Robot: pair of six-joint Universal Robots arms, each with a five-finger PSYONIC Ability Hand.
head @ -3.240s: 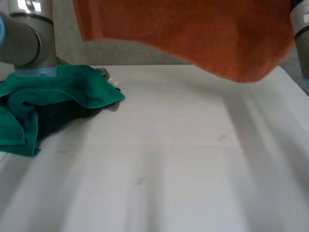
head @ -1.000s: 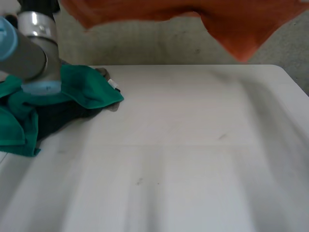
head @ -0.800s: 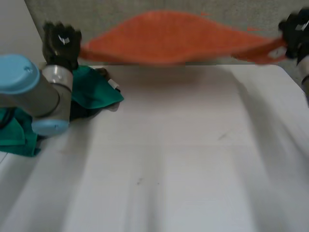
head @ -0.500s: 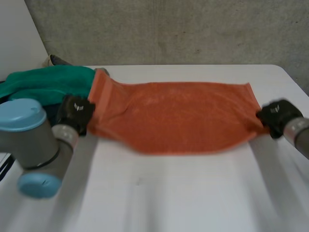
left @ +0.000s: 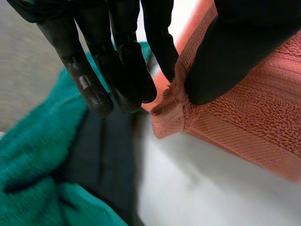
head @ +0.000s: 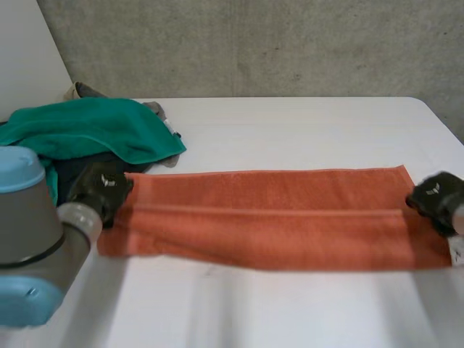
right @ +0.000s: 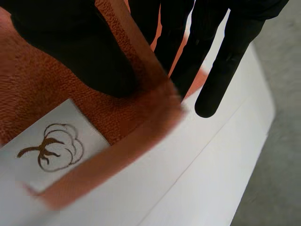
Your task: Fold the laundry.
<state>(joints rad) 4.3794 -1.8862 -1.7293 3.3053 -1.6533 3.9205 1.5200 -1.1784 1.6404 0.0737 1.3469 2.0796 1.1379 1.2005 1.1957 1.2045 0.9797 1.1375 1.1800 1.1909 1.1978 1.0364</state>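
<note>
An orange towel (head: 275, 221) is stretched across the white table (head: 290, 304), doubled lengthwise with a fold line along it. My left hand (head: 101, 188) is at its left end. In the left wrist view the thumb and fingers (left: 160, 52) pinch that end's corner of the towel (left: 244, 122). My right hand (head: 435, 197) is at the towel's right end. In the right wrist view the right hand (right: 70, 47) pinches the towel's edge (right: 42, 99) between thumb and fingers, next to a white label (right: 51, 146) with a cotton-plant mark.
A green towel (head: 94, 130) is heaped at the back left over a dark garment (head: 72, 174), right beside my left hand; both show past the fingertips, the green towel (left: 28, 179) and the dark garment (left: 108, 155). The table's right edge (right: 221, 155) runs close by my right hand.
The orange towel hung high between both hands, then swung down onto the table. Both hands came down and toward the near side, and the towel now is stretched, its near part still held up off the table.
</note>
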